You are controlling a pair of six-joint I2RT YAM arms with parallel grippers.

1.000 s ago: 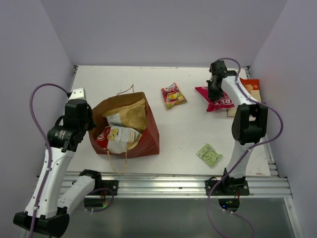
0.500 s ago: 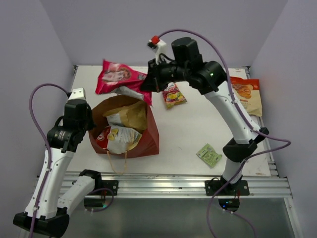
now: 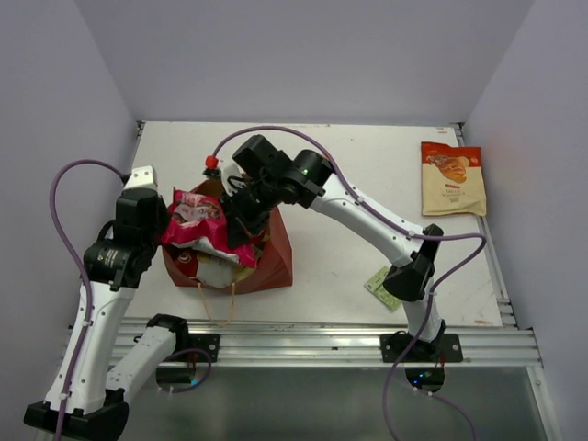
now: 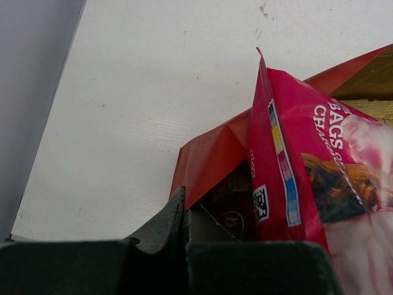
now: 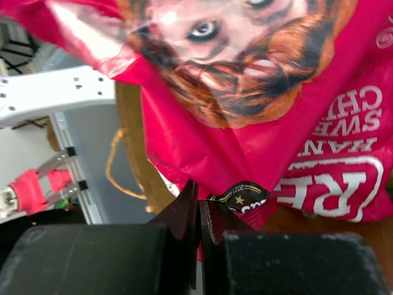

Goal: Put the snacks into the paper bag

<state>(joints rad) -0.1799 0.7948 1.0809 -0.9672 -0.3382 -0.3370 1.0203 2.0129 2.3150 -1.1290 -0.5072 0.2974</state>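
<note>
The dark red-brown paper bag stands open at the front left. My left gripper is shut on its left rim, which shows as a red edge between the jaws. My right gripper is shut on the lower edge of the pink-red packet and holds it across the bag's mouth, against the left rim. The packet fills the right wrist view and shows in the left wrist view. Another packet lies inside the bag. The orange packet lies at the back right. The green sachet is partly hidden by the right arm.
The right arm stretches across the table's middle from its base to the bag. A tan cord handle hangs over the bag's front side. Side walls stand close on the left and right.
My right arm carried the pink-red packet from the back right, over the back of the table, down onto the bag's mouth. My left gripper kept hold of the bag's rim.
</note>
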